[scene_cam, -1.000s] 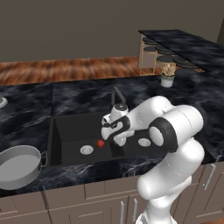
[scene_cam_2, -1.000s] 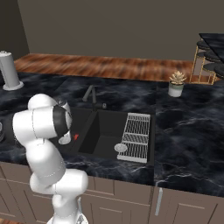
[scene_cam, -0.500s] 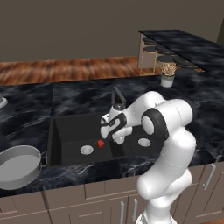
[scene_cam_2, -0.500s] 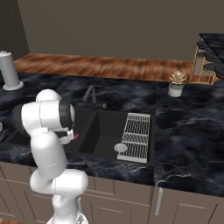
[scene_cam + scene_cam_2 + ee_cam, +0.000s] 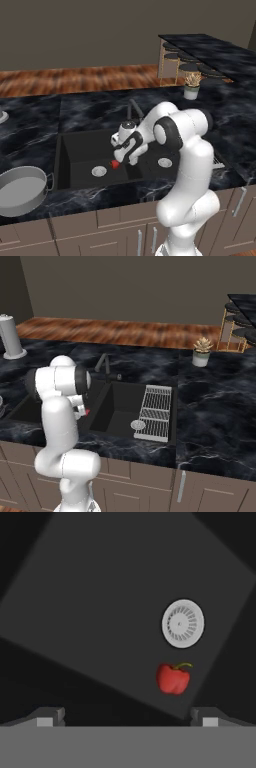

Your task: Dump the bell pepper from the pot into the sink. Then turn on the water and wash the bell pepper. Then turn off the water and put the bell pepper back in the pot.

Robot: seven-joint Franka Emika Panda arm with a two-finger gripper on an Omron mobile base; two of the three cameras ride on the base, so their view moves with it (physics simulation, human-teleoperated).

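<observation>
- Since the earlier frames the arm has been folded in closer over the sink, and the hand has been kept low in the left basin; the pepper, the pot and the rest are unchanged.
- The hand is seen with its fingers spread wide and nothing between them.
- The pepper is found on the floor of the left basin, just beside the round drain and near the divider between the basins; it sits off toward one finger, not centred.
- The pot is left empty on the surface by the sink's left edge, so the dumping is judged done.
- No water is seen at the faucet; whether washing is finished cannot be told, but picking the pepper up seems to be the step in hand.
- Next, the hand would need to be centred over the pepper, lowered and closed; a small, rounded thing may slip or roll.
- The basin walls and the divider are close, and the pot's rim must be cleared on the way back.
- A drying rack lies over the right basin, a plant stands well apart toward the far right of the surface, and a canister at the far left corner; none is in the way.
</observation>
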